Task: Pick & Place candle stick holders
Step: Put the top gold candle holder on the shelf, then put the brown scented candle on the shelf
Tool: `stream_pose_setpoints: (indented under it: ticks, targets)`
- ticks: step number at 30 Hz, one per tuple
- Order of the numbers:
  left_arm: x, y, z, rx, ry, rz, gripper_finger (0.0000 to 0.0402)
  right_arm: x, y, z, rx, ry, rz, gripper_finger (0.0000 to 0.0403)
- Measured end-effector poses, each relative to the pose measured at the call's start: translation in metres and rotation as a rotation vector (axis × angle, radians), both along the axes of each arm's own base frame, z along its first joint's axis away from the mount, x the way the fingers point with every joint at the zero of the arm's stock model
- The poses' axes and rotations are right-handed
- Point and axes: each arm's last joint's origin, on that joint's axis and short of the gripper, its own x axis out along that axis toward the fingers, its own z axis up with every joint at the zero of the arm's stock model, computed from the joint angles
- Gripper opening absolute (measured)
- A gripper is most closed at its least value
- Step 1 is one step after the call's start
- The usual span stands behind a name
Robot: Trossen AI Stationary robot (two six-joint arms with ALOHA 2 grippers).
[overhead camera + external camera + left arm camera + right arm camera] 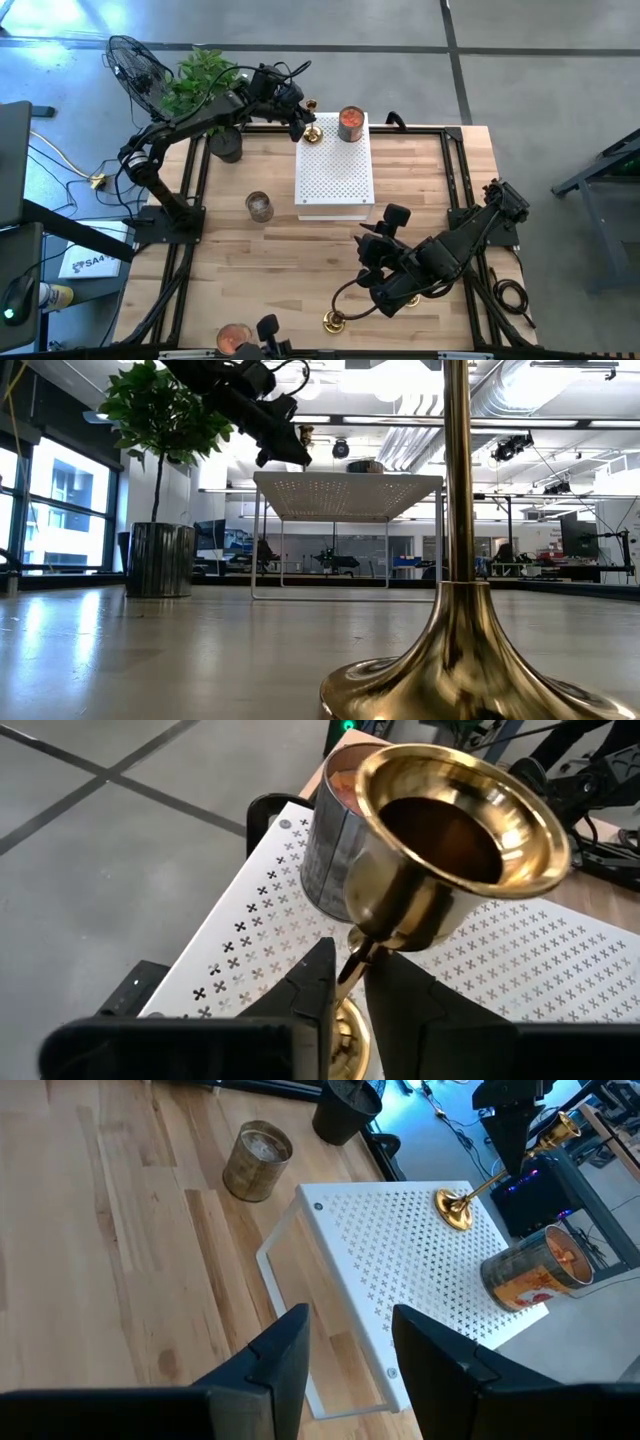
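My left gripper (298, 122) is at the far left corner of the white perforated block (335, 180), shut on a gold candlestick holder (312, 128). Its cup (460, 820) shows large in the left wrist view and its base (455, 1208) shows in the right wrist view. A second gold holder (333, 321) stands on its round base near the table's front edge and fills the low view's foreground (455, 650). My right gripper (345, 1355) is open and empty above the wood, on the near right of the block. My left gripper pinches the holder's slim stem (352, 965) between its two fingers, between cup and base. The fingers lie across the stem. The holder is upright, its base (345, 1032) down at the block's top.
An orange-topped tin can (350, 122) stands on the block's far edge, close to the held holder. A glass jar (260, 207) stands on the wood to the left of the block. A potted plant (215, 90) is at the far left, a copper disc (236, 337) at the front edge.
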Motion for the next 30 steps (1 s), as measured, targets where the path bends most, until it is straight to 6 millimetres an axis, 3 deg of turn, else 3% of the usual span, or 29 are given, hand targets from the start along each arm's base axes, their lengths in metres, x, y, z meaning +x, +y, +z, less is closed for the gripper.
stream_pose_setpoints:
  ticks: [11,15,24,30]
  targets:
    - [0.0,0.0,0.0,-0.045,-0.012,0.028,0.0211,0.0,0.0,0.0,0.003,0.003,0.001,0.014]
    - [-0.001,0.0,-0.001,-0.054,-0.003,0.029,0.0248,0.0,0.0,0.0,0.005,0.003,0.002,0.014]
    - [-0.004,-0.002,-0.006,-0.097,0.054,0.03,0.0261,0.0,0.0,-0.001,0.028,0.018,0.004,0.014]
    - [-0.017,-0.013,0.002,-0.094,0.104,0.024,0.0261,-0.001,0.0,-0.001,0.028,0.022,0.004,0.014]
